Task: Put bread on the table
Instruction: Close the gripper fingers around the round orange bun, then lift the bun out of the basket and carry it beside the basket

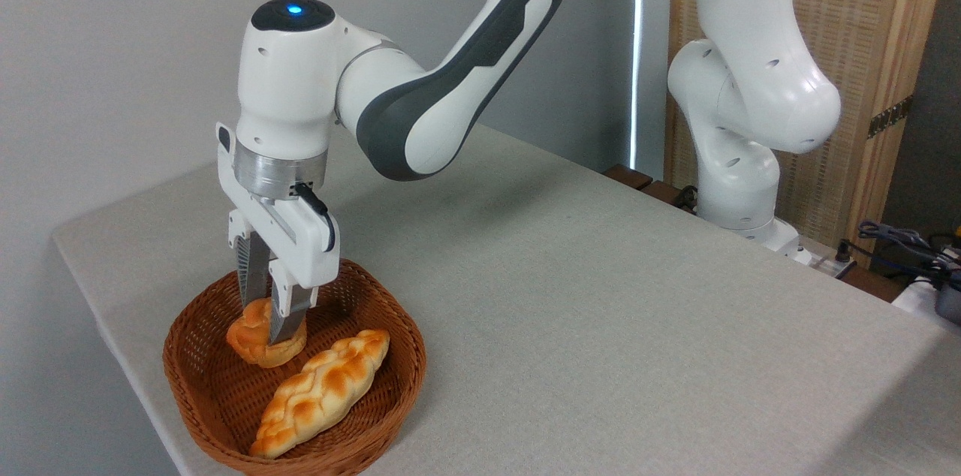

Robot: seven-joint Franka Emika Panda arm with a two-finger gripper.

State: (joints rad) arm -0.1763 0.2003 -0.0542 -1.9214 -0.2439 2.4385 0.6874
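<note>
The bread (246,341), a small orange-golden bun with a knotted top, sits in the back left part of the brown wicker basket (411,367). My gripper (268,322) reaches down at a slant into the basket. Its two fingers are on either side of the bun, closing but not yet shut on it, and the nearer finger hides part of the bun's front. The bun's base is at or just above the basket floor; I cannot tell which. The table (601,311) has a light grey-beige surface and carries the basket near its front left corner.
A long braided golden loaf (323,390) lies diagonally in the basket, just right of the bun. The arm's white base (739,183) stands at the table's far right edge, with cables (901,239) beyond it. The table's left edge is close to the basket.
</note>
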